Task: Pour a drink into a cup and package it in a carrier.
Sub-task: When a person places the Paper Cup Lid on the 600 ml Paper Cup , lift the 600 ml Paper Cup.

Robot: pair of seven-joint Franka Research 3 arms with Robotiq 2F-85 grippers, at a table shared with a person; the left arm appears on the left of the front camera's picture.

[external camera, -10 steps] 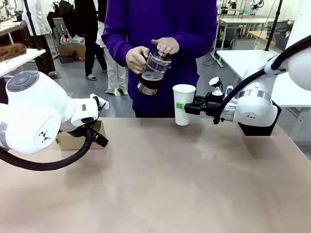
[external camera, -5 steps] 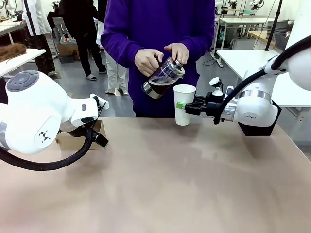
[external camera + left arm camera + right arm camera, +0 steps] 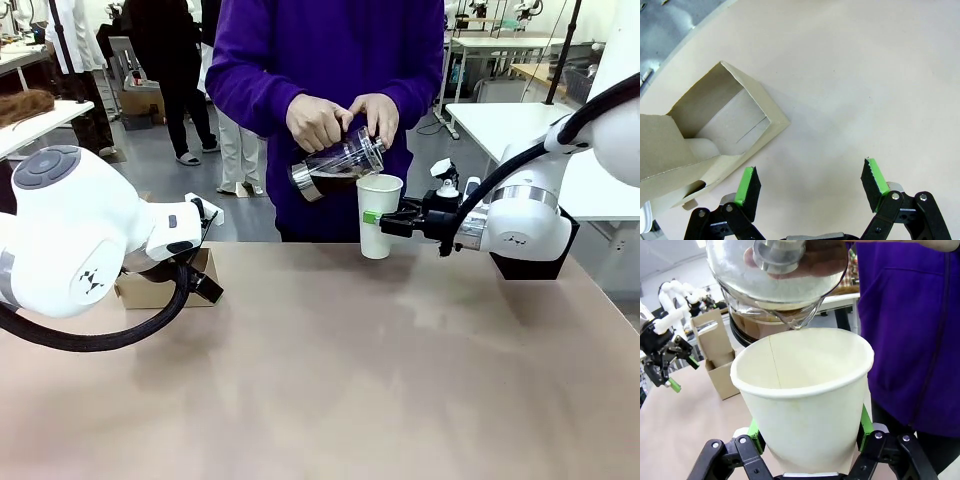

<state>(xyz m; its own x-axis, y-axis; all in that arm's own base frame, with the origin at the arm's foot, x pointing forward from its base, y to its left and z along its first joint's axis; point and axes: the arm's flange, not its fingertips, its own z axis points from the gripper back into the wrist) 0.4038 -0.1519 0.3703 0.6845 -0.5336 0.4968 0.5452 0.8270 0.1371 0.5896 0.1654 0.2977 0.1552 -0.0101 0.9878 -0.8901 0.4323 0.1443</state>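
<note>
My right gripper [image 3: 374, 217] squeezes cup [image 3: 380, 195] by bench [image 3: 330, 380] far edge; left gripper [image 3: 810, 186] wide open. Person [image 3: 330, 60] tips jug [image 3: 335, 165]: spout just over rim.

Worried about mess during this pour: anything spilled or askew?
Nothing stands out. The right gripper holds the cup upright, the person's tilted jug has its spout over the rim, and the table looks dry.

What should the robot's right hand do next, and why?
Probably hold the cup steady where it is: the right hand is shut on it, the person's tipped jug has its spout just over the rim, and the cup looks empty so far.
</note>
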